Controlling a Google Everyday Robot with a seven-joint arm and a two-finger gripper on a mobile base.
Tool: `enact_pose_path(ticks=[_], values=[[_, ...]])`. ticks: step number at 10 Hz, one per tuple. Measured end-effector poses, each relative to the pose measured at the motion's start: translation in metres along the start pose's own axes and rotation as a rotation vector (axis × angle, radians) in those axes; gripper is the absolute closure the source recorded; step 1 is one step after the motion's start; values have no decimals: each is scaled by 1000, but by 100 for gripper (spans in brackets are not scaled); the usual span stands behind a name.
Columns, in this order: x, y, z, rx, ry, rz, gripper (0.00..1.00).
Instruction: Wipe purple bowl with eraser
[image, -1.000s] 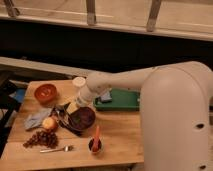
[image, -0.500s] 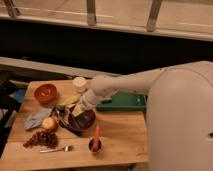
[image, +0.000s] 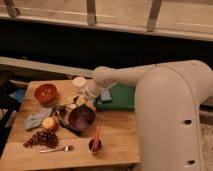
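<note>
One slip is what worries me. The end effector (image: 82, 104) is hovering at the far rim of the purple bowl (image: 80, 119), which is sitting just below and in front of it on the surface (image: 117, 135); I cannot tell whether its fingers are closed on anything, nor make out the eraser. Pressing sideways could be skating the bowl into the apple (image: 49, 123) or the grapes (image: 41, 138) to its left, or toppling the small cup (image: 95, 145) just beyond the bowl's near edge.
</note>
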Motion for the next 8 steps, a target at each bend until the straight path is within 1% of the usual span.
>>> enact_pose_path(ticks=[1, 2, 6, 7, 8], values=[[2, 3, 1, -4, 6, -8, 88], [4, 11, 4, -14, 11, -20, 88], [30, 72, 26, -89, 49, -54, 88], [37, 78, 28, -93, 58, -50, 88], [42, 79, 29, -83, 67, -41, 88]])
